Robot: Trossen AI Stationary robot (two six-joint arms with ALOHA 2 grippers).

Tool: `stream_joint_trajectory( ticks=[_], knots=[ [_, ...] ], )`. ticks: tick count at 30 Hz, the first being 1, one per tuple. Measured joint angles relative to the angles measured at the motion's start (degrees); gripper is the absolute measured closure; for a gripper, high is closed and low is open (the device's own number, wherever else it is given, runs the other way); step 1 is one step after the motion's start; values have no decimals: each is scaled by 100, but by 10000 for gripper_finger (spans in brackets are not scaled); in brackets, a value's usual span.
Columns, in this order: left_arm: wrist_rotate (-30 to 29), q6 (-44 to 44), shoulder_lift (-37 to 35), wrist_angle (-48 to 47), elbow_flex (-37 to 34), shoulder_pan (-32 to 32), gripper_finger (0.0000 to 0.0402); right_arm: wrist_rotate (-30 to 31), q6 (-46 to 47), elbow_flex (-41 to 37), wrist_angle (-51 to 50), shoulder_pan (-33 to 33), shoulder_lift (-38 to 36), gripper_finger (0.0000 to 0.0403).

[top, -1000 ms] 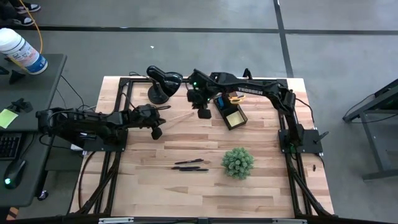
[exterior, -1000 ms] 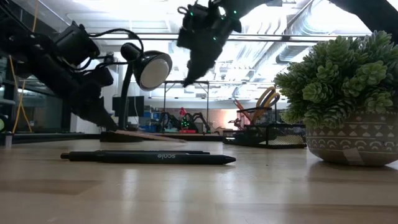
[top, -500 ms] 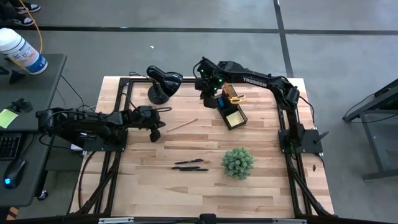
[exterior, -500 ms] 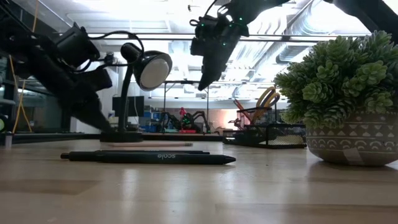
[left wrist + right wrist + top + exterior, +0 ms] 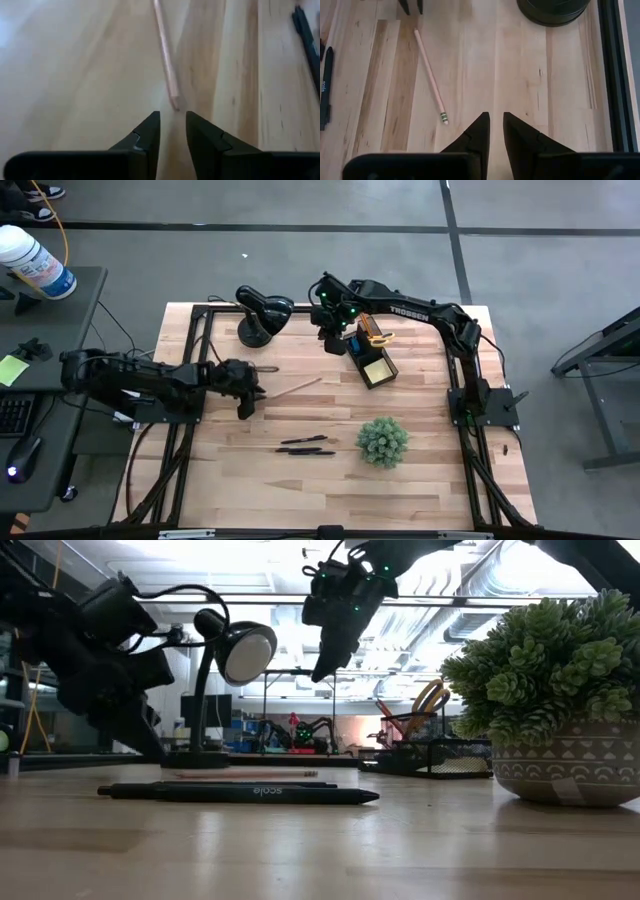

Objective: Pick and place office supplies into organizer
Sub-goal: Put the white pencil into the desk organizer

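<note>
A wooden pencil (image 5: 297, 386) lies flat on the table; it also shows in the left wrist view (image 5: 166, 65) and the right wrist view (image 5: 431, 75). My left gripper (image 5: 173, 117) (image 5: 256, 392) hovers low just short of the pencil's bare end, slightly open and touching nothing. My right gripper (image 5: 496, 117) (image 5: 333, 345) is slightly open and empty, raised beside the black organizer (image 5: 368, 360). The organizer holds a yellow sticky-note pad (image 5: 377, 368) and yellow-handled scissors (image 5: 372, 332). Three black pens (image 5: 305, 446) lie on the table nearer the front.
A black domed desk lamp (image 5: 260, 315) stands at the far left of the table. A green spiky plant (image 5: 382, 440) in a patterned pot sits right of the pens. Bare wood lies between the pencil and the pens.
The pencil's end by my left gripper was raised a second ago; the pencil now lies flat and sits slightly nearer the near edge. My left gripper has moved slightly toward the near edge. My right gripper has moved slightly toward the far edge, beside the organizer.
</note>
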Motion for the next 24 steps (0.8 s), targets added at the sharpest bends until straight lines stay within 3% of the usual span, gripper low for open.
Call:
stream_joint_trajectory(
  ticks=[8, 14, 24],
  knots=[
    [-1473, -902, 0, -130, 0, -1400, 305, -26, 4, 0, 96, -2, 0, 355],
    [-2647, -1148, 81, -130, 0, -1999, 305, -143, 87, 2, 208, 0, 0, 351],
    [-3051, -1184, 900, 598, 2, -2053, 305, -216, 89, 2, 216, 0, 0, 354]
  ],
)
